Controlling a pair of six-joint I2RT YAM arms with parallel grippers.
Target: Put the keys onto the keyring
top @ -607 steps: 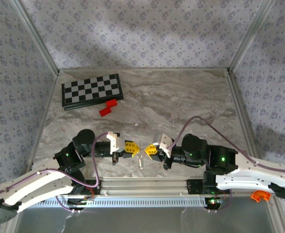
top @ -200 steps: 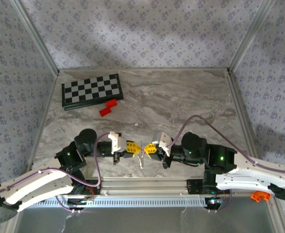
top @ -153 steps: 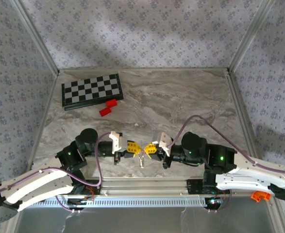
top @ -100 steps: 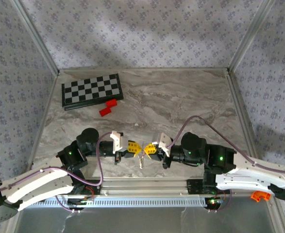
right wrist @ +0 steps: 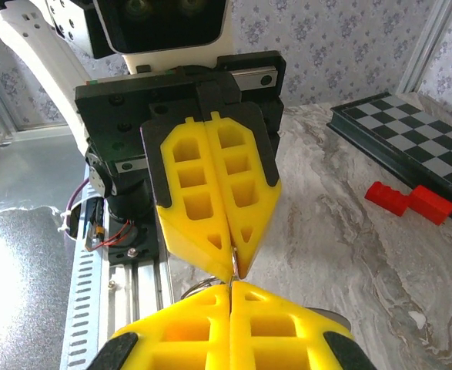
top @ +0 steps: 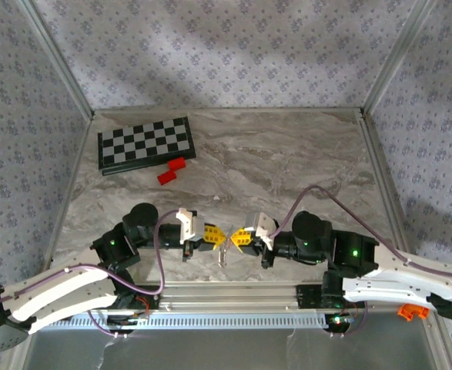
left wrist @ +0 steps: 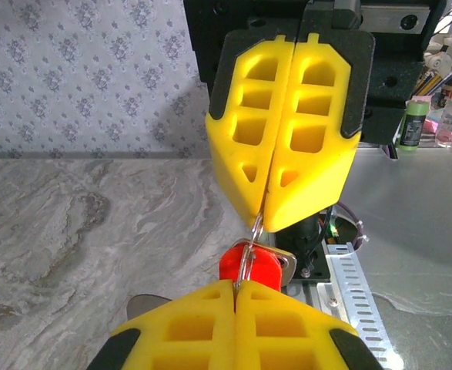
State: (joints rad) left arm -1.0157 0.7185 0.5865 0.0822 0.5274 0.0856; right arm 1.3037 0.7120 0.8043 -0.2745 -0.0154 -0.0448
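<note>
My left gripper [top: 219,236] and right gripper [top: 232,240] meet tip to tip well above the table's near edge. Both are shut on the thin silvery keyring [top: 224,249] stretched between them. In the left wrist view my own yellow fingertips [left wrist: 236,285] pinch the keyring [left wrist: 249,247], which runs up into the right gripper [left wrist: 262,220]. A small red-headed key [left wrist: 266,268] hangs just behind the ring; whether it is threaded on I cannot tell. In the right wrist view my own gripper [right wrist: 231,284] touches the left gripper [right wrist: 234,271], and a bit of the keyring's wire [right wrist: 197,287] curves out to the left.
A black-and-white chessboard [top: 145,144] lies at the far left with red blocks [top: 172,171] beside it. A metal rail [top: 233,297] runs along the near edge under the grippers. An orange piece [top: 412,311] sits at the near right. Patterned walls enclose the marble table [top: 287,162].
Both grippers have barely moved, staying tip to tip on the ring. Their jaws stay shut throughout.
</note>
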